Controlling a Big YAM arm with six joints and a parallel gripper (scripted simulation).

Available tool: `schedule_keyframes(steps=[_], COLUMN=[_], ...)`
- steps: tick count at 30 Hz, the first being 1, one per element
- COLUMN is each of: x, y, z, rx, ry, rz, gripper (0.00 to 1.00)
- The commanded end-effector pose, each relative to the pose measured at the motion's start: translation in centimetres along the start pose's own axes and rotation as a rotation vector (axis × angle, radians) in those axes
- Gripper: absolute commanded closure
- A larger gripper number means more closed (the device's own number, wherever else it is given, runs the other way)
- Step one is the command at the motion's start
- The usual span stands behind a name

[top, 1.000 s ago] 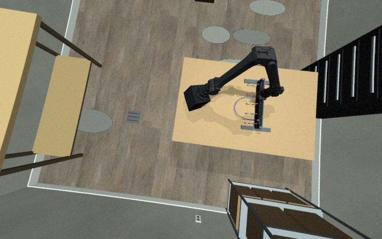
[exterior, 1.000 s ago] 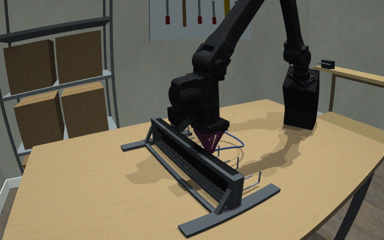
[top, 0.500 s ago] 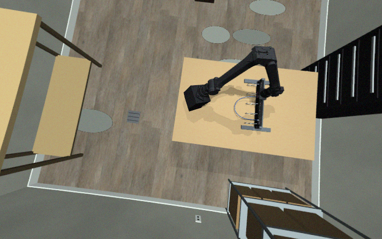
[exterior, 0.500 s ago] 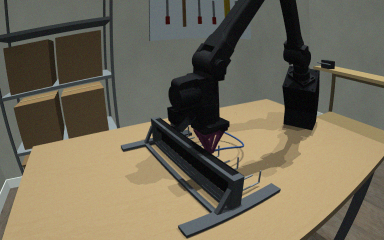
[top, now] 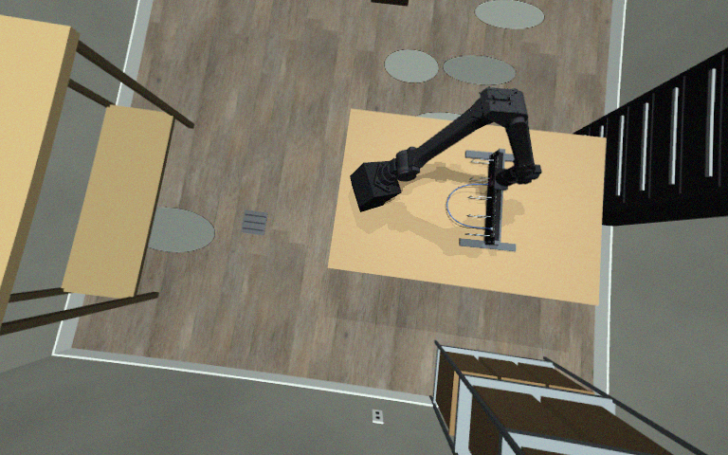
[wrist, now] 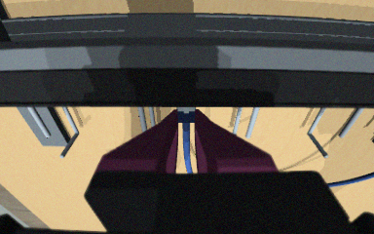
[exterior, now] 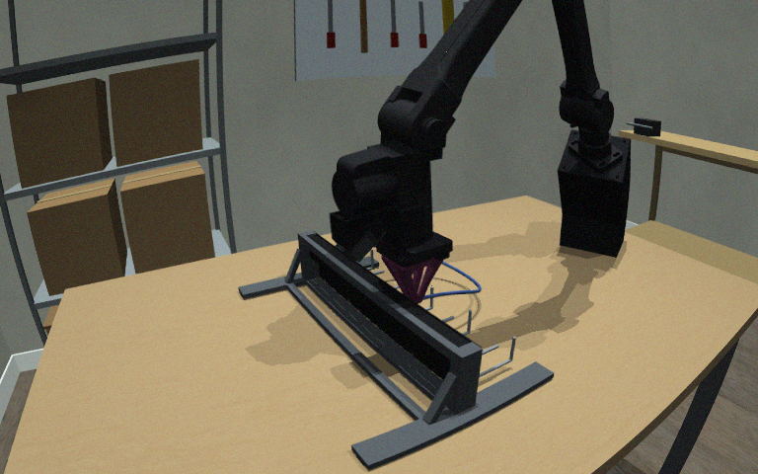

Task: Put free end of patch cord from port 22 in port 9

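Two fingers (exterior: 403,273) pinch the plug (wrist: 186,116), its long axis pointing into the rack (top: 489,214) (exterior: 391,301) (wrist: 273,88).

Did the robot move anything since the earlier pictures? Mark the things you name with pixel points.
No, nothing visibly changed. The gripper (exterior: 417,300) (wrist: 186,116) is at the same spot behind the rack (top: 495,206) (exterior: 407,312) (wrist: 170,58), shut on the plug (wrist: 186,117). The rack and the blue cord (top: 446,206) (exterior: 479,288) (wrist: 186,146) stayed put too.
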State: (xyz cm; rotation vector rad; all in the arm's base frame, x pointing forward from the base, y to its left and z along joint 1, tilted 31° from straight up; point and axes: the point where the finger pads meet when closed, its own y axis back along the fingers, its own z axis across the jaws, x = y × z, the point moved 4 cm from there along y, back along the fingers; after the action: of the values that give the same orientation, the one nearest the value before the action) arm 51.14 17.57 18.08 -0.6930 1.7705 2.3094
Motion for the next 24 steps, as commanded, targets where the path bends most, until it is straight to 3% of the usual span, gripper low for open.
schedule_keyframes(steps=[1, 24], x=[-4.24, -4.76], y=[1.73, 1.89], z=[-0.51, -0.47], rx=[0.008, 0.005], ry=[-0.001, 0.003], rz=[-0.078, -0.090], gripper=[1.00, 1.00])
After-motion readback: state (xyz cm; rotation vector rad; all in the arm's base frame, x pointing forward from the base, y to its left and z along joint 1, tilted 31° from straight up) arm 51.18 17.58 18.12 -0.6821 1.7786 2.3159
